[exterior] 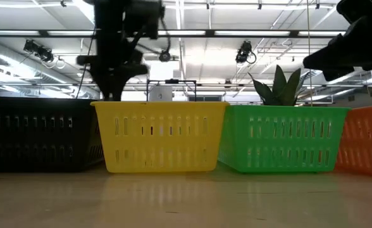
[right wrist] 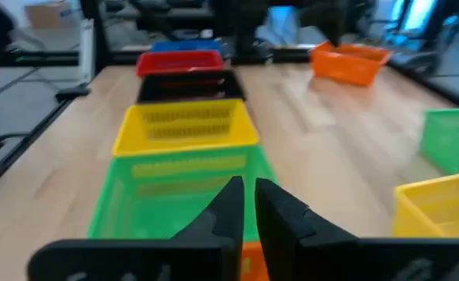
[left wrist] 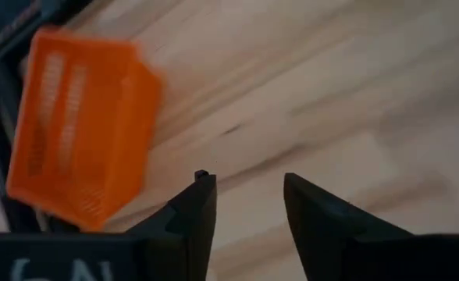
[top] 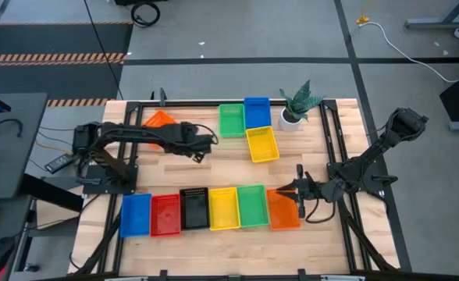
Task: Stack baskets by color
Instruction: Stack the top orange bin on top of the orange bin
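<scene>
The right gripper [top: 295, 188] is hanging over the near row, at the rim where the orange basket [top: 284, 211] meets the green basket [top: 252, 205]. Its fingers are standing almost together in the right wrist view, with only a thin gap, and I am seeing nothing pinched in it. If it is aiming for the orange wall, the worry is that it is catching the green neighbour too, since the two are sitting touching.

The left gripper [left wrist: 249, 204] is hovering over bare table [top: 214, 168], jaws parted and empty. The second orange basket [top: 159, 120] is lying near the far left corner, tilted and just inside the frame rail there (it looks loosely placed); a nudge could be sliding it against the rail.

The rest of the near row is running blue [top: 136, 214], red [top: 165, 214], black [top: 193, 208], yellow [top: 223, 208]. At the far side a green one [top: 231, 120] and a blue one [top: 257, 112] are sitting together, with a yellow one [top: 262, 144] skewed in front, beside the plant [top: 298, 105].

All of them are thin glossy plastic, shallow rectangles with slotted walls tapering downward, so they are probably nesting easily but sliding readily on the smooth wood.
</scene>
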You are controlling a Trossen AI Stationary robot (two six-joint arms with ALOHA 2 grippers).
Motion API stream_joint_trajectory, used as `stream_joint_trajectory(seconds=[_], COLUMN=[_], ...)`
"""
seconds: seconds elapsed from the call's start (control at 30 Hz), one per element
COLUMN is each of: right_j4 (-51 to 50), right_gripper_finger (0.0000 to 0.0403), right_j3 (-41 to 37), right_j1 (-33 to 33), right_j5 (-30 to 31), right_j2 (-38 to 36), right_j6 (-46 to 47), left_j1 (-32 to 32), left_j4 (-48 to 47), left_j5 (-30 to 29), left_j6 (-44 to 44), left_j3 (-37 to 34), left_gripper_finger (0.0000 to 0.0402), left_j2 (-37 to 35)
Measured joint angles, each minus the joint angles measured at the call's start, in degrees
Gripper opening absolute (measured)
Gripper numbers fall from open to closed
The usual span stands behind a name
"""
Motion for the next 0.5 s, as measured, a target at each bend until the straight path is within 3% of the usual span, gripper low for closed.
stream_joint_trajectory(seconds=[0.17,0.33,0.5], right_j4=[-0.68,-0.66,-0.59], right_gripper_finger=[0.0017,0.001,0.0013], right_j3=[0.0,0.0,0.0], right_j1=[-0.03,-0.04,0.01], right_j5=[-6.5,-8.39,-11.98], right_j2=[0.07,0.07,0.07], right_j6=[0.12,0.07,0.08], left_j1=[5.88,10.65,13.61], left_j4=[0.91,5.02,9.97], left_j5=[0.16,2.69,2.93], left_j6=[-5.19,-4.37,-3.25], left_j3=[-10.17,-18.53,-24.63], left_gripper_finger=[0.0198,0.0236,0.0224], left_j2=[-5.87,-8.29,-8.27])
